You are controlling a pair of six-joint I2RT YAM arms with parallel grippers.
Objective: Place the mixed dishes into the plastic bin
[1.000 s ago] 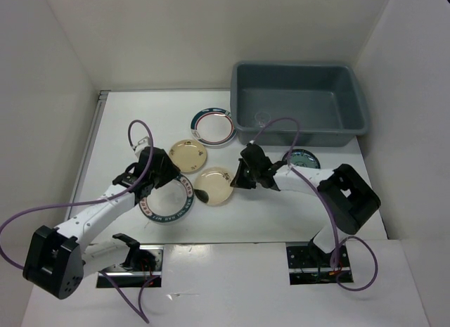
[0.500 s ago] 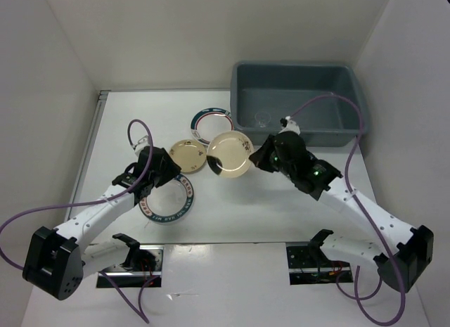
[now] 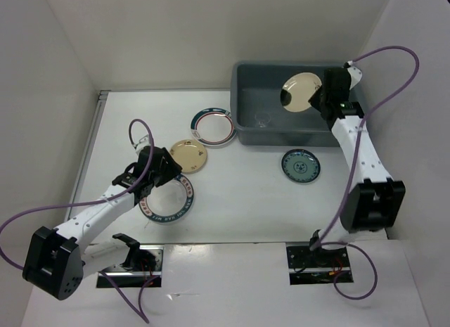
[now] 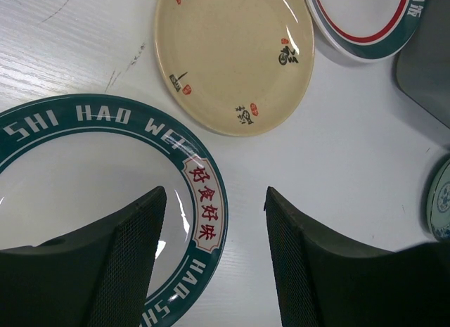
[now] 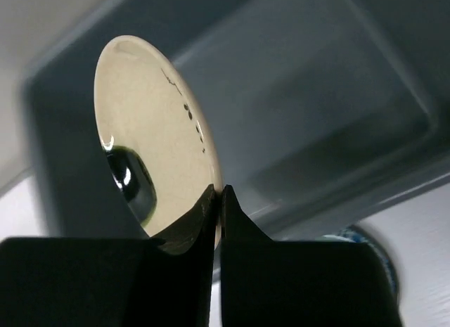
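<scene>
My right gripper [image 3: 318,100] is shut on the rim of a beige plate [image 3: 300,91] and holds it tilted above the grey-blue plastic bin [image 3: 351,133]; the plate [image 5: 151,133] and bin [image 5: 316,116] show in the right wrist view. A small clear cup [image 3: 263,119] stands inside the bin. My left gripper [image 3: 163,174] is open over the right rim of a white plate with a teal lettered rim [image 3: 167,200], also seen in the left wrist view [image 4: 84,172]. A second beige plate [image 3: 188,155], a second white plate [image 3: 212,126] and a small teal patterned plate [image 3: 300,165] lie on the table.
White walls close in the table on the left, back and right. The bin stands at the back right corner. The teal patterned plate lies just in front of the bin's near wall.
My right arm has lifted the beige plate from the table's middle and swung it up and right, over the bin. The left arm has not moved.
</scene>
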